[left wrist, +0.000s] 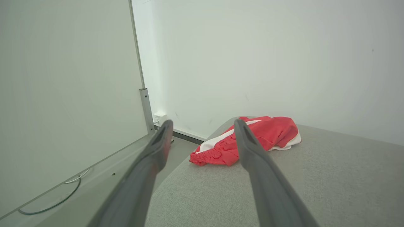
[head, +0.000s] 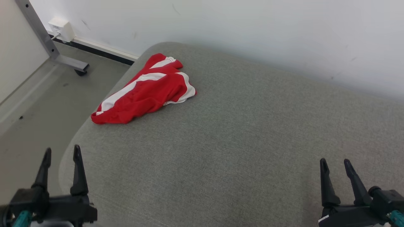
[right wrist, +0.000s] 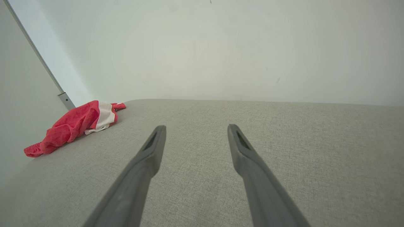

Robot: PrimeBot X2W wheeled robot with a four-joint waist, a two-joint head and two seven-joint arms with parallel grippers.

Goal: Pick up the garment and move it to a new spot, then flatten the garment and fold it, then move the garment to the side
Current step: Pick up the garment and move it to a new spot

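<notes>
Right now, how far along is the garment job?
Nothing looks done: the red garment lies crumpled near the far left edge of the grey cushion. In hand: nothing, the left gripper and right gripper are open and apart from it. Left: picking up, moving, flattening, folding, setting aside.

1. Grey fabric counter [head: 252, 126]: ahead of the left pincer [head: 62, 148] and right pincer [head: 334, 160], spanning between them.
2. White wall [head: 252, 31]: beyond the counter, well ahead of both.
3. Metal leg [head: 47, 41] with wheel [head: 80, 72], white socket box [head: 60, 29]: well ahead-left of the left pincer.
4. Cable [left wrist: 63, 195] on the floor [head: 38, 104]: left of the left pincer.
</notes>
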